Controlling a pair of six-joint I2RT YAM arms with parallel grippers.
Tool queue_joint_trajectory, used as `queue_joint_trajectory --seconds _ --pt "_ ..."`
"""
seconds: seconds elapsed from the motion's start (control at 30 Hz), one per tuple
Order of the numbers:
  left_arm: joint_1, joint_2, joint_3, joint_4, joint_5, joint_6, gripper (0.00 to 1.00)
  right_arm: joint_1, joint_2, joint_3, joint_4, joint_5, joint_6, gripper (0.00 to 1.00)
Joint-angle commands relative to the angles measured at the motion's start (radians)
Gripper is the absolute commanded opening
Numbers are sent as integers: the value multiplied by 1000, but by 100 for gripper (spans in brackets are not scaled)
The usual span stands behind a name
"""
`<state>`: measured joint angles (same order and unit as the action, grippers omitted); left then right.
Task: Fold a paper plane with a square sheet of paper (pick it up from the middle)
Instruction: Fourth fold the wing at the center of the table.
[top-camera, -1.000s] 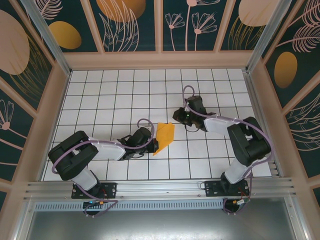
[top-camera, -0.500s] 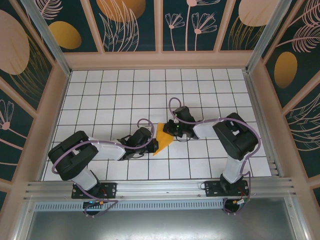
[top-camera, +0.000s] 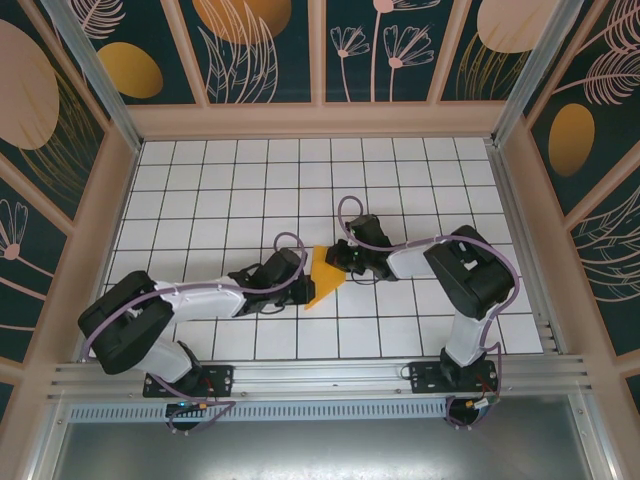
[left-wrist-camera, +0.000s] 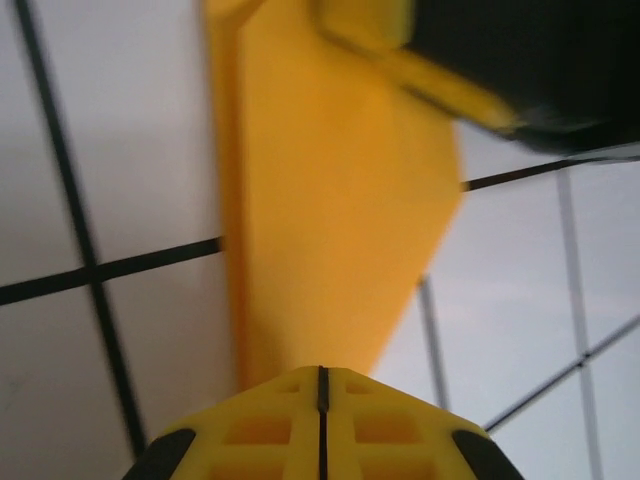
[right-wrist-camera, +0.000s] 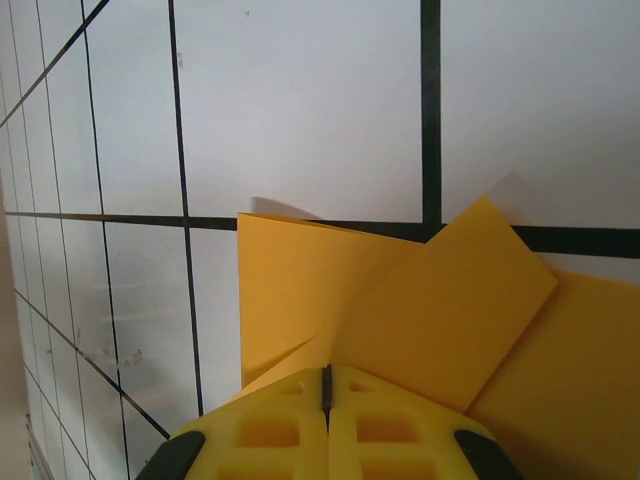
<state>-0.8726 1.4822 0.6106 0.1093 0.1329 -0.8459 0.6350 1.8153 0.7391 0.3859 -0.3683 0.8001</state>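
Lying between the two, the paper (top-camera: 328, 281) runs near-to-far — left gripper (top-camera: 304, 287) closed at its left edge, right gripper (top-camera: 336, 262) closed at its far corner, actual pinch unclear.

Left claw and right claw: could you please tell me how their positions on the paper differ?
The left claw reaches in from the left to the left edge of the paper; the right claw reaches in from the right to its wider far end. Folded flaps overlap before the right claw, a plainer face before the left. Both look shut.
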Motion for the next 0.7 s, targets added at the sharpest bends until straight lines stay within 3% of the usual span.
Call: queue_joint_trajectory --seconds 0.0,0.37,0.67 --pt "23 1 43 24 78 21 9 3 56 -38 -55 50 9 6" --pt "35 167 25 98 211 2 11 5 51 -49 -64 58 16 6" --pt "34 62 -192 128 189 -70 11 5 57 -45 -75 69 8 6"
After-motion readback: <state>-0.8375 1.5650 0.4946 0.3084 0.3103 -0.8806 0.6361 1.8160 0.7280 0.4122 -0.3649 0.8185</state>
